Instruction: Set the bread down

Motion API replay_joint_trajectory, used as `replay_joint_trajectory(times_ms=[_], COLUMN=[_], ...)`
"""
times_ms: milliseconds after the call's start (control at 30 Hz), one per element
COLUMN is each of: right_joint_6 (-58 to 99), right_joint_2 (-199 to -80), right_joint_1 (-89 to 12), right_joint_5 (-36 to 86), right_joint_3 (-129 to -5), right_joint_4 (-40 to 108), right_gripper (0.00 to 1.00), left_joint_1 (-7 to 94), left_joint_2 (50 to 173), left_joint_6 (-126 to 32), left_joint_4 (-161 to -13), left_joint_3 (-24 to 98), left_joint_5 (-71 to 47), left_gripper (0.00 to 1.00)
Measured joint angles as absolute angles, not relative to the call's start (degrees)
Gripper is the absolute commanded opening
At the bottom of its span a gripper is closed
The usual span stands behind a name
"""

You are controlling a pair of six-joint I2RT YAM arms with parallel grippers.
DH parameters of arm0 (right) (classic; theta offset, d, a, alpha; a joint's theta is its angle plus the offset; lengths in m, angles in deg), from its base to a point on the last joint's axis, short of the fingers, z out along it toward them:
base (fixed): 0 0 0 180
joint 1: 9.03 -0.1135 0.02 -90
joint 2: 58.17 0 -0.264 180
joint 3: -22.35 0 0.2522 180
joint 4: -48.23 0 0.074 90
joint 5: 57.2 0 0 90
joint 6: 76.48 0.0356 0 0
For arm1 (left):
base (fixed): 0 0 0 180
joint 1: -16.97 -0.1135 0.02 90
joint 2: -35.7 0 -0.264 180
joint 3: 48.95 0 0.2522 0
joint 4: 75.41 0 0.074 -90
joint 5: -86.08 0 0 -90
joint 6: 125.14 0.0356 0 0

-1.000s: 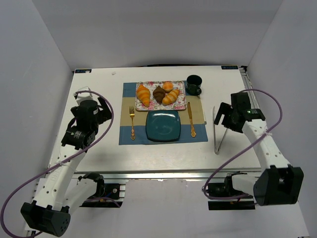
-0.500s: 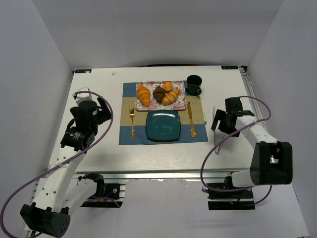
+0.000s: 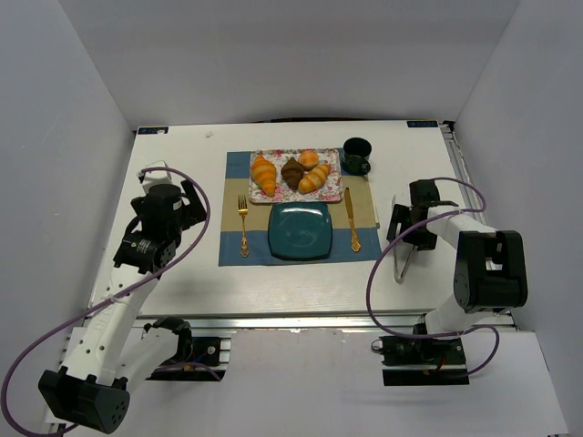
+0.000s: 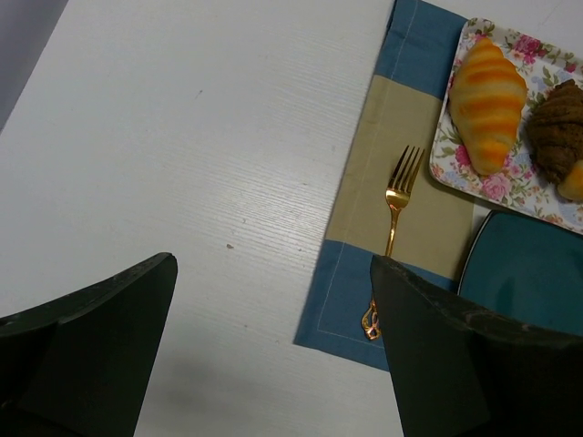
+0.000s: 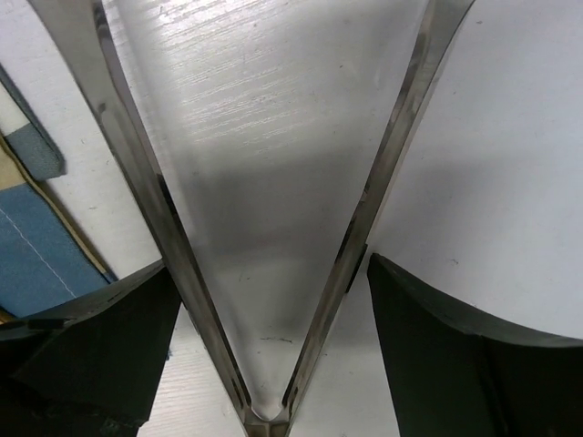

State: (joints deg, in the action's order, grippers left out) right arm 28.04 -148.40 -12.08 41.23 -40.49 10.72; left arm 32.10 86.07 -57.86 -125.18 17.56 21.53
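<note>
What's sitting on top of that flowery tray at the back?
On the flowery tray lie the left golden croissant, the right golden croissant, a dark brown croissant between them and a small orange bun behind. The pattern under them is covered.

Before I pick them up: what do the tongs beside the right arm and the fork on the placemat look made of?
Tongs: apparently bare polished steel, since the arms are silver-grey with bright glare streaks. Fork: glossy gold-coloured metal, probably plated or coated. It shines yellow with sharp highlights, but the base metal cannot be told.
</note>
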Motion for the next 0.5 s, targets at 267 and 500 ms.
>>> replay_joint_trajectory(times_ms=[267, 500], right_joint_6=[28.4, 29.0], right_joint_2=[-148.4, -147.5], right_joint_1=[-11.7, -11.7], right_joint_5=[41.6, 41.6], right_joint_3=[-40.4, -39.7], right_joint_4=[11.1, 11.8], right_gripper=[0.66, 0.54], left_joint_1=[32.1, 32.1], left_joint_2=[86.5, 86.5], left_joint_6=[-57.9, -57.6], left_joint_4=[-125.2, -125.2], left_joint_3=[17.6, 17.6], left_joint_5=[22.0, 22.3], left_gripper=[0.98, 0.98])
